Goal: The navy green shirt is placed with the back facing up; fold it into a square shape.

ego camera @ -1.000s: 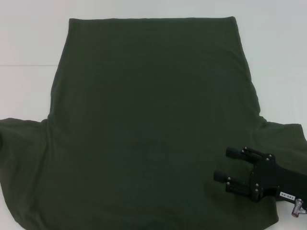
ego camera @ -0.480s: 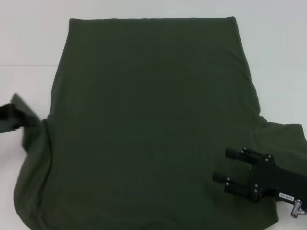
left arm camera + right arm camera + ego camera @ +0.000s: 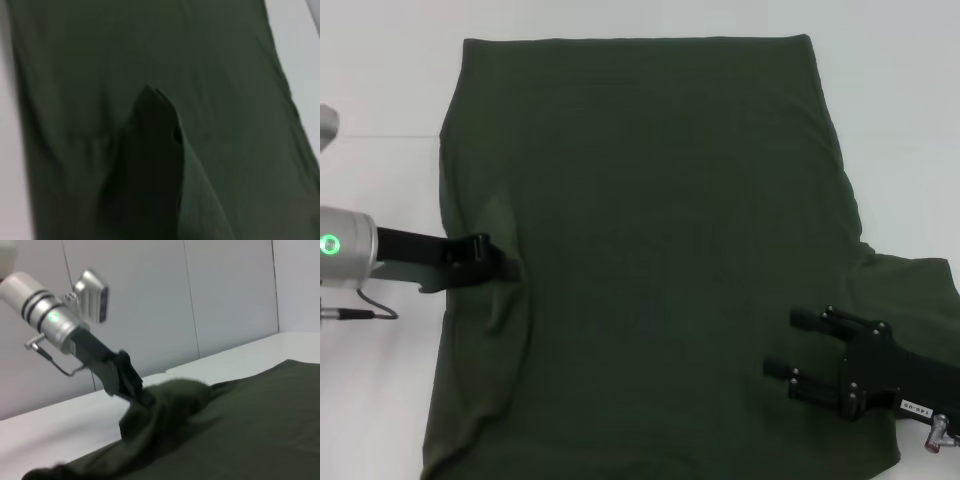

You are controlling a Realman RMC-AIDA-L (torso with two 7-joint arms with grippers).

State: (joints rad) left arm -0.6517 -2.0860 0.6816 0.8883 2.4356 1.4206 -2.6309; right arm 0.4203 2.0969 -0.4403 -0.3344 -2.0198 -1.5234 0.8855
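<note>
Head view shows the large dark olive-green cloth T-shirt (image 3: 650,250) lying plain side up on the white surface (image 3: 380,90). Its left sleeve, spread outward a second ago, is now carried inward over the body, pinched by the left tool (image 3: 505,265). Right tool (image 3: 790,345) hovers over the lower right part of the shirt as before, its black fingers (image 3: 810,319) spread.

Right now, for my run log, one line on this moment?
left claw: shut on shirt sleeve, over body | right claw: open, above shirt
</note>
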